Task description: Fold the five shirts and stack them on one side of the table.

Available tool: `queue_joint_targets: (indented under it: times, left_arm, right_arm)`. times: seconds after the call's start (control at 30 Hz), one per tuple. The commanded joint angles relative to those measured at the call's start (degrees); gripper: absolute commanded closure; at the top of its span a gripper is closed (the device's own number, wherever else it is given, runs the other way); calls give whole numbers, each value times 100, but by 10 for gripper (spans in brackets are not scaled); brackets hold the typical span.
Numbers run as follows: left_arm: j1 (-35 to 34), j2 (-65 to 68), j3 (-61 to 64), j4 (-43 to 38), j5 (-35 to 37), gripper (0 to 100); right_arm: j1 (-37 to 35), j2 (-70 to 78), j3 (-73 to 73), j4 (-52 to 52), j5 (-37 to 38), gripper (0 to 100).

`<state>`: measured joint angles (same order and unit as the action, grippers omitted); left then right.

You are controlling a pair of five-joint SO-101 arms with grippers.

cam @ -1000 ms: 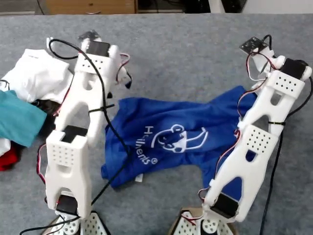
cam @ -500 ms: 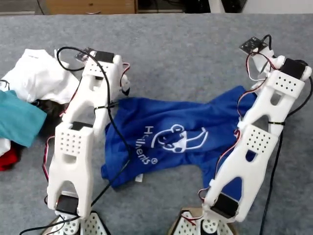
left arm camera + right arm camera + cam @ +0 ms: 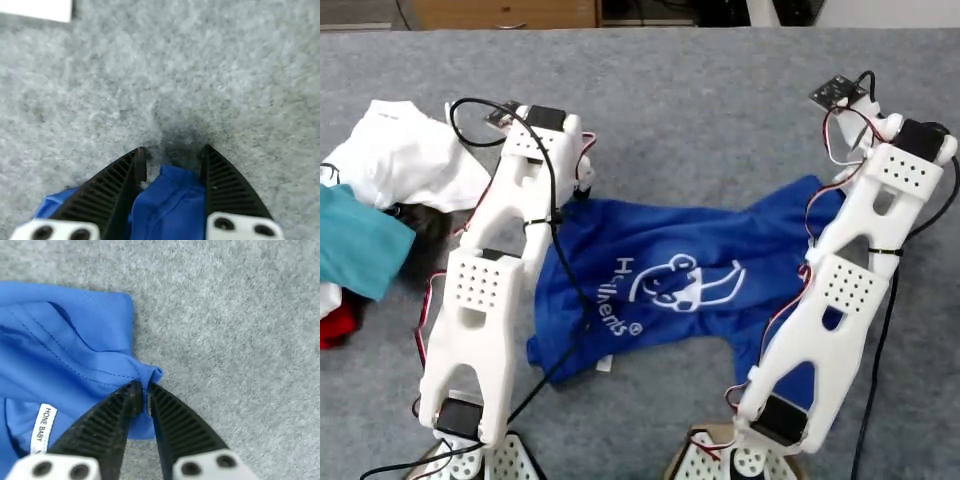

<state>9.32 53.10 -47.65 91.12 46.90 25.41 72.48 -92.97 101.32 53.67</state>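
A blue shirt [image 3: 670,285] with a white print lies spread, slightly rumpled, in the middle of the grey table. At its far left corner my left gripper [image 3: 172,155] is open, its black fingers [image 3: 122,182] straddling a bunched blue fold [image 3: 167,200] on the cloth surface. In the high view the left gripper [image 3: 582,186] sits at that corner. My right gripper [image 3: 146,389] is shut on a pinched edge of the blue shirt [image 3: 65,345] at its far right corner, close to a white label [image 3: 42,427]. The right arm [image 3: 850,280] lies over the shirt's right side.
A pile of other shirts lies at the table's left edge: white [image 3: 400,150], teal [image 3: 355,245], black [image 3: 420,225] and red [image 3: 335,320]. Bare grey table [image 3: 700,110] stretches beyond the blue shirt. Both arm bases stand at the near edge.
My left arm has swung right, away from the pile, and its gripper now sits at the blue shirt's far left corner. The right arm has not moved.
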Motion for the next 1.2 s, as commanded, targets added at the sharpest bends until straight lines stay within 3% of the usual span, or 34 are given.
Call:
queue_joint_targets:
  times: [0.0, 0.2, 0.7, 0.83, 1.07, 1.17]
  left_arm:
    - [62, -13, -158, 35, 35, 812]
    - [62, 4, -352, 18, 18, 924]
    - [70, -66, -791, 114, -229, 983]
    - [70, -145, -1644, 448, -809, 983]
    - [70, -391, -4264, 958, -2549, 983]
    - [18, -620, -4879, 967, -2980, 983]
  right_arm:
    - [-119, -13, -251, 0, 88, 997]
    - [-119, -13, -251, 9, 88, 997]
    - [-110, -31, -251, 35, 79, 997]
    - [-127, -145, -268, -18, -53, 997]
    - [-409, -1376, -259, -651, -1064, 997]
    - [-497, -2211, -259, -1011, -1521, 997]
